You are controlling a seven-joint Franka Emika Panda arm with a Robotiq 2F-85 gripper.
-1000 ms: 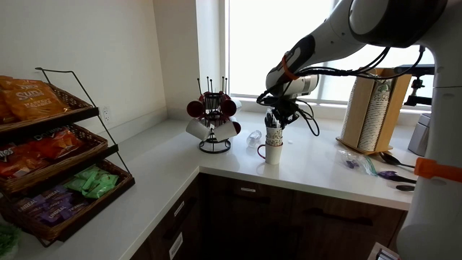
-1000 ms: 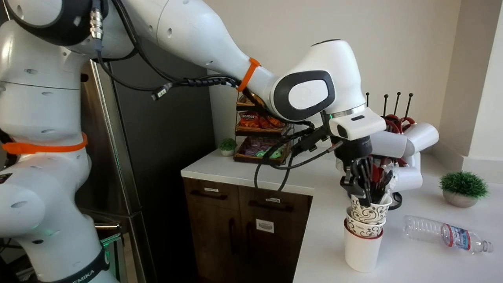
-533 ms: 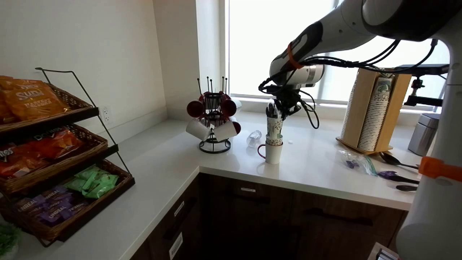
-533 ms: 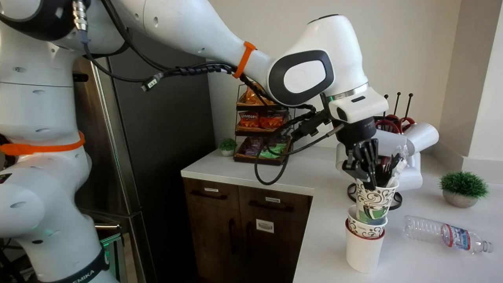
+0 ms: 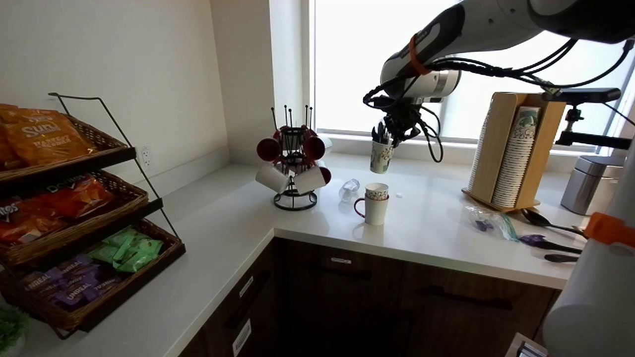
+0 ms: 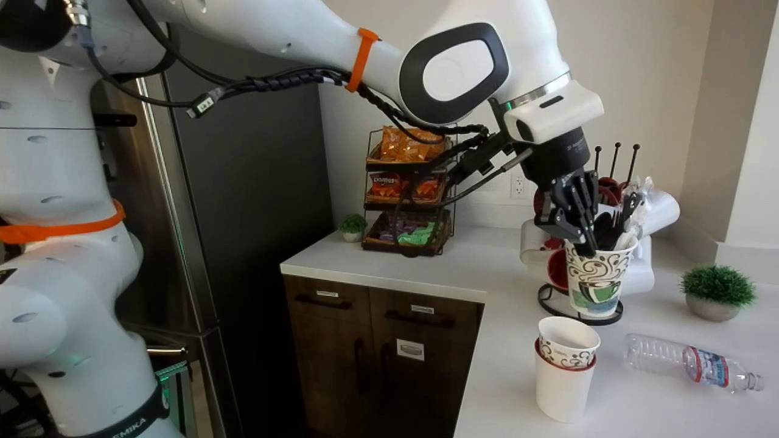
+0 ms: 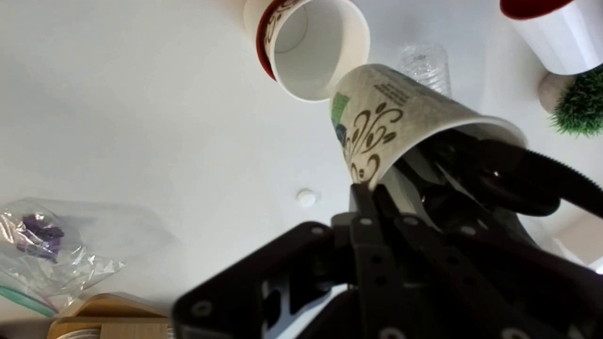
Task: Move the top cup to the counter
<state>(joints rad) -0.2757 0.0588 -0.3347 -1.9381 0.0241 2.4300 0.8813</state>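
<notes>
The top cup, a paper cup with brown swirls and a green and blue print, hangs in the air in both exterior views (image 5: 381, 158) (image 6: 599, 280). It holds black cutlery (image 6: 608, 225). My gripper (image 6: 586, 246) is shut on its rim; the wrist view shows the fingertips (image 7: 373, 190) pinching the rim of the tilted cup (image 7: 381, 113). Below it, a second paper cup (image 6: 567, 347) sits inside a white mug (image 6: 563, 392) with a red rim, upright on the white counter (image 6: 499, 377). The held cup is apart from this stack.
A mug rack (image 5: 292, 163) stands beside the stack. A clear bottle (image 6: 688, 365) lies on the counter near a small plant (image 6: 718, 292). A wooden cup holder (image 5: 506, 153), a plastic bag (image 5: 488, 223) and dark spoons (image 5: 543, 218) are on the counter. A small white cap (image 7: 306, 197) lies there.
My gripper has moved up with the top cup, which has come out of the lower paper cup and tilted slightly. The lower cup and mug have stayed in place.
</notes>
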